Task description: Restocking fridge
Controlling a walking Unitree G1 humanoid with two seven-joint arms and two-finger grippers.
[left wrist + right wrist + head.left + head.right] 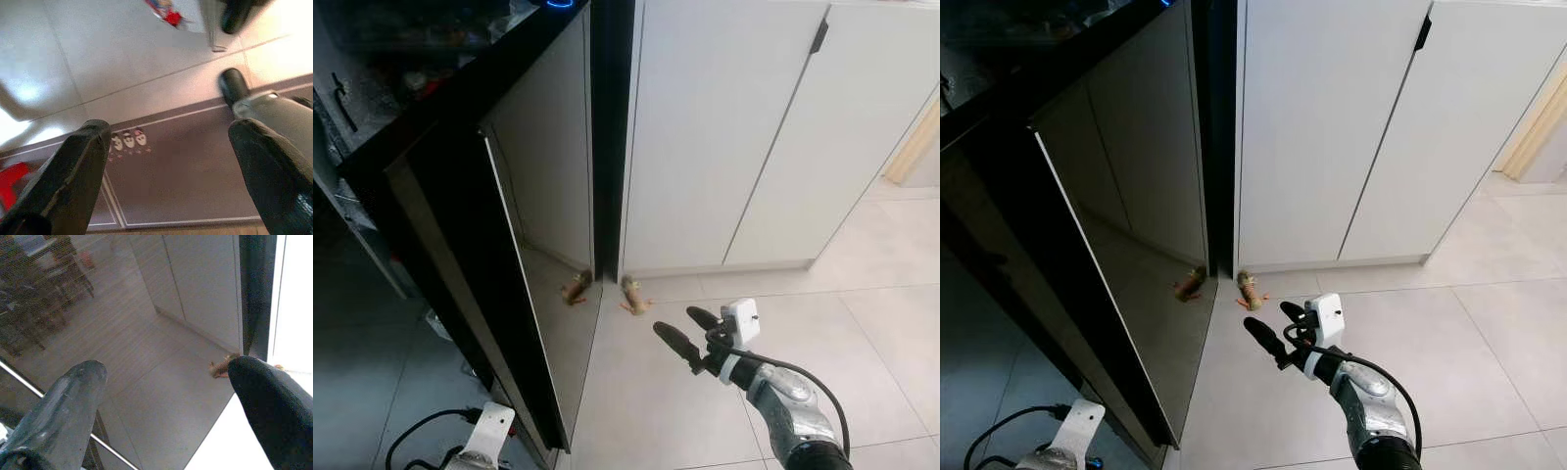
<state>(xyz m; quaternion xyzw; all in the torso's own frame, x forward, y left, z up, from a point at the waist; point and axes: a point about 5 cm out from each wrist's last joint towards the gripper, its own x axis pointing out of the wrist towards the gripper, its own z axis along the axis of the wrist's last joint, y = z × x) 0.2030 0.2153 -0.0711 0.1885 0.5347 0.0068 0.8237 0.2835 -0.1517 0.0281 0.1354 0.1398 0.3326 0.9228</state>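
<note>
The fridge's glossy black door (543, 245) stands partly open on my left, hinged beside the white cabinets, and it mirrors the floor. Past its free edge the fridge inside (372, 196) is dark, and its contents are unclear. My right gripper (677, 323) is open and holds nothing. It floats above the tiles a little right of the door's face, fingers aimed at it. The right wrist view looks between the fingers (73, 396) at the reflecting door (161, 333). My left arm (487, 436) hangs low by the door's lower edge, its gripper (171, 132) open over the floor.
White cabinet doors (734, 137) fill the wall right of the fridge. A small tan toy (633, 296) lies on the tiles at the cabinet's foot, its reflection (575, 289) in the door. A black cable (421, 436) loops by my left arm. A dark mat (186, 181) lies below it.
</note>
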